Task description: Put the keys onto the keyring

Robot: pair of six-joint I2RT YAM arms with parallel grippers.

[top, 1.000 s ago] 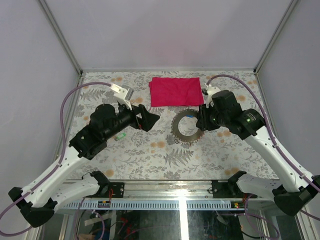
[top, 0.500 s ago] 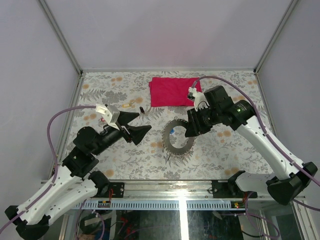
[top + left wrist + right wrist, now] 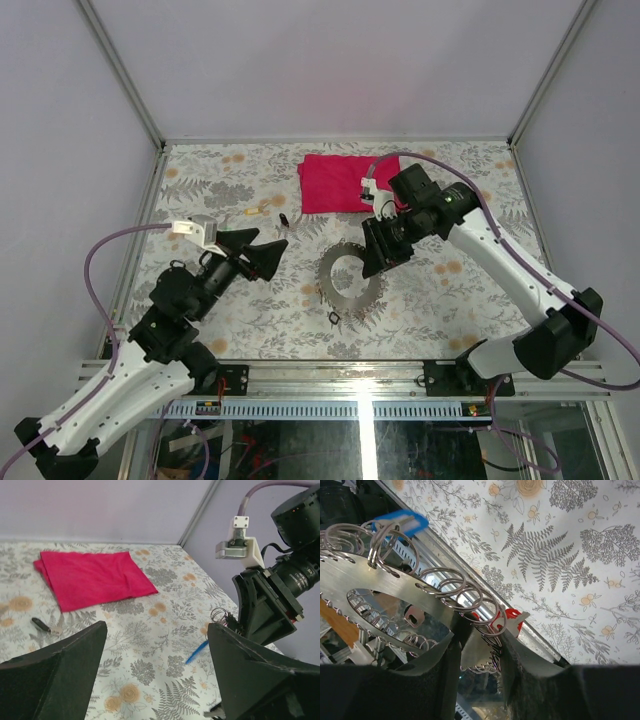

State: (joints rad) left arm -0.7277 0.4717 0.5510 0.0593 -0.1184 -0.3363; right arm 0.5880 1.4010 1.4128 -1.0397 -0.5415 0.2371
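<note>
Right tool point(image 3: 374, 261) carried the keyring point(image 3: 330, 276) leftward while left tool point(image 3: 272, 239) drew back.

Robot lab test cell, not domestic room. Plain pale wall panels point(image 3: 330, 60) set in aluminium frame posts point(image 3: 126, 80). Left arm point(image 3: 110, 395) and right arm point(image 3: 500, 265) bolted to metal rail point(image 3: 330, 378) at bench edge. Purple cable point(image 3: 410, 154) looped off wrist. Floral cover point(image 3: 450, 300) over bench; loose wiring point(image 3: 250, 460) beneath.

Soft, even overhead light keeps the floral surface point(image 3: 430, 300) bright with only faint shadows, while the metal keyring point(image 3: 365, 577) glints close up and the near, dark fingers point(image 3: 55, 670) look slightly blurred.
</note>
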